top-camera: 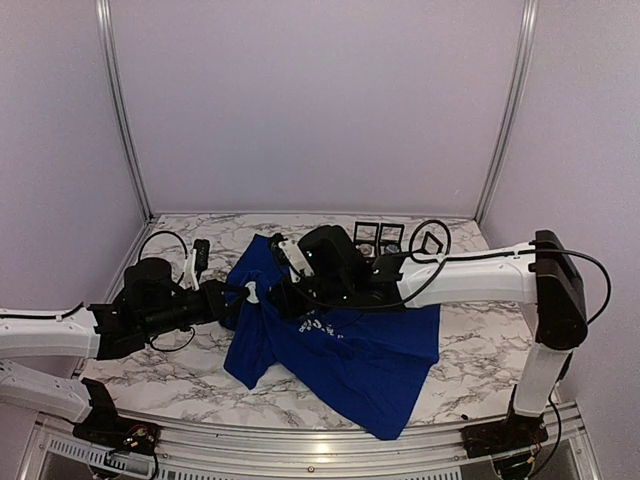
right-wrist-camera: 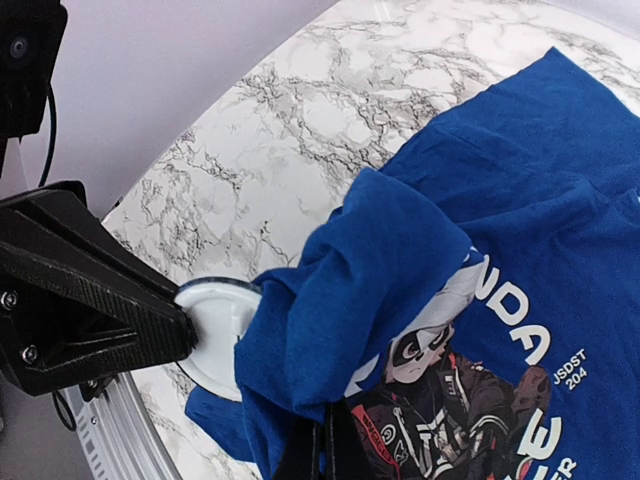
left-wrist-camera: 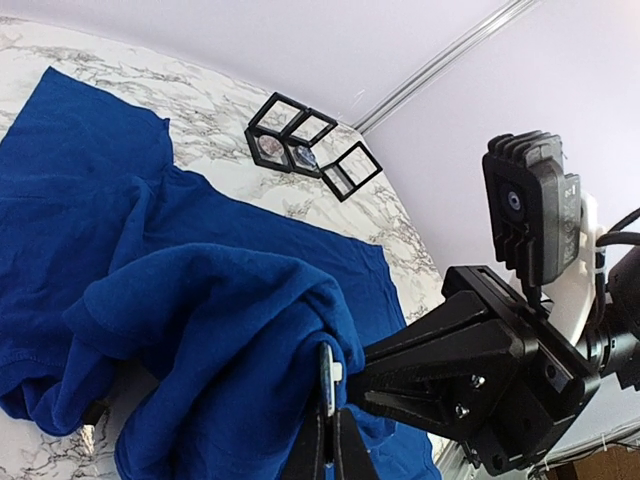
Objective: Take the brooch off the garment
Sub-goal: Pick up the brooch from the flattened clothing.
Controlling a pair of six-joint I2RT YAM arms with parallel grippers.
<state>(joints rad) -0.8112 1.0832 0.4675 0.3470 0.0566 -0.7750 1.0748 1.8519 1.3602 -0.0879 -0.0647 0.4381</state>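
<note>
With the left gripper's [left-wrist-camera: 328, 432] jaws closed on the white round brooch [right-wrist-camera: 218, 335] and the right gripper's [right-wrist-camera: 322, 452] jaws pinching the raised fold of the blue T-shirt [top-camera: 360, 360] beside it, above the bench [top-camera: 475, 350], the brooch seems not yet free, so the next move calls for a gentle pull apart.

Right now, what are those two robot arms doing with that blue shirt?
They are working on a blue panda T-shirt lying on the marble table. The right gripper pinches a raised fold of the shirt. The left gripper is clamped on a white round disc, probably the brooch, right at that fold. The cloth bunches against the disc, so I cannot tell whether it is free yet.
</note>
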